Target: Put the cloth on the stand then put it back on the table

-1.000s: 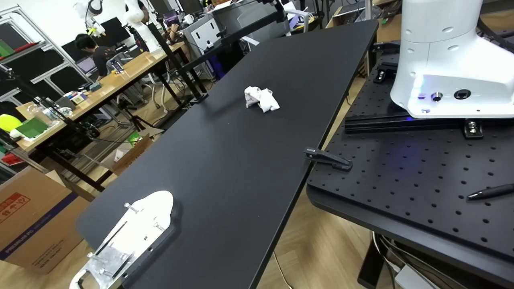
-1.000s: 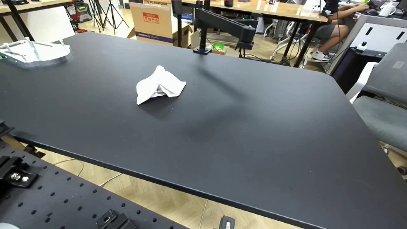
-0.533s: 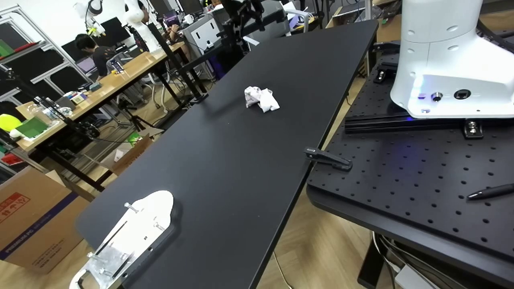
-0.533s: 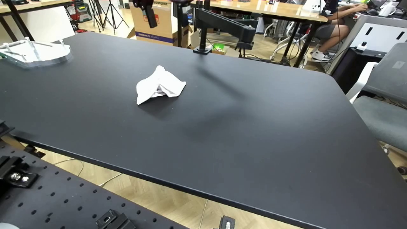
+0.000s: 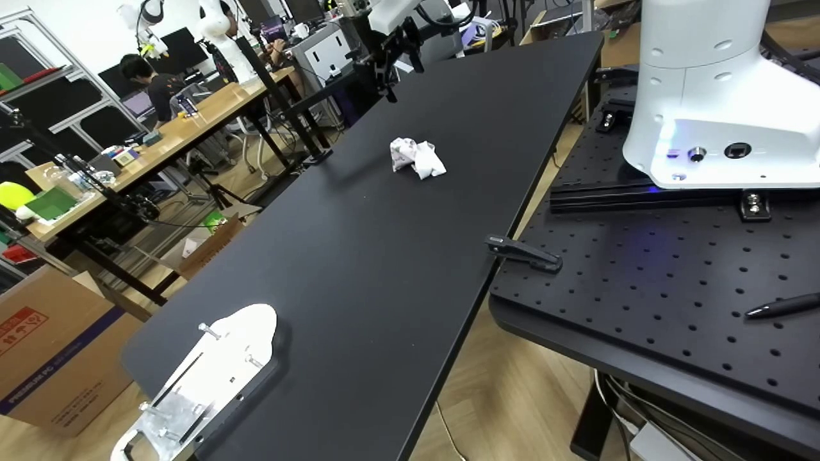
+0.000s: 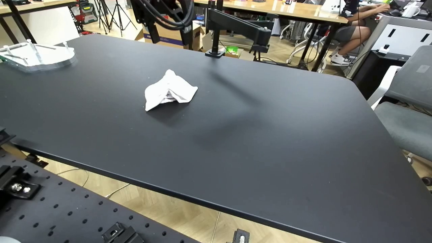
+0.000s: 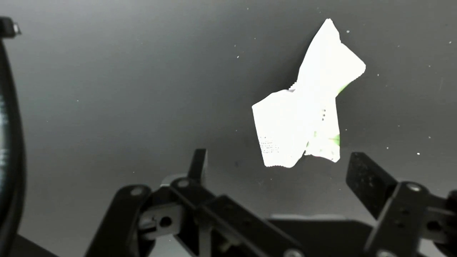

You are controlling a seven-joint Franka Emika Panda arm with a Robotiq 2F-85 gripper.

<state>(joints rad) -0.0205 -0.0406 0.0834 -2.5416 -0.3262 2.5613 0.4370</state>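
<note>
Two fingers (image 7: 370, 184) wide apart above black table (image 7: 117, 107), clear of crumpled white cloth (image 7: 314, 103) lying on it.

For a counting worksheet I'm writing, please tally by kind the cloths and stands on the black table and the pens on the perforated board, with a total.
Crumpled white cloth: 1
White pegged stand: 1
Black pen, cut off by the picture's edge: 1
Total: 3
</note>
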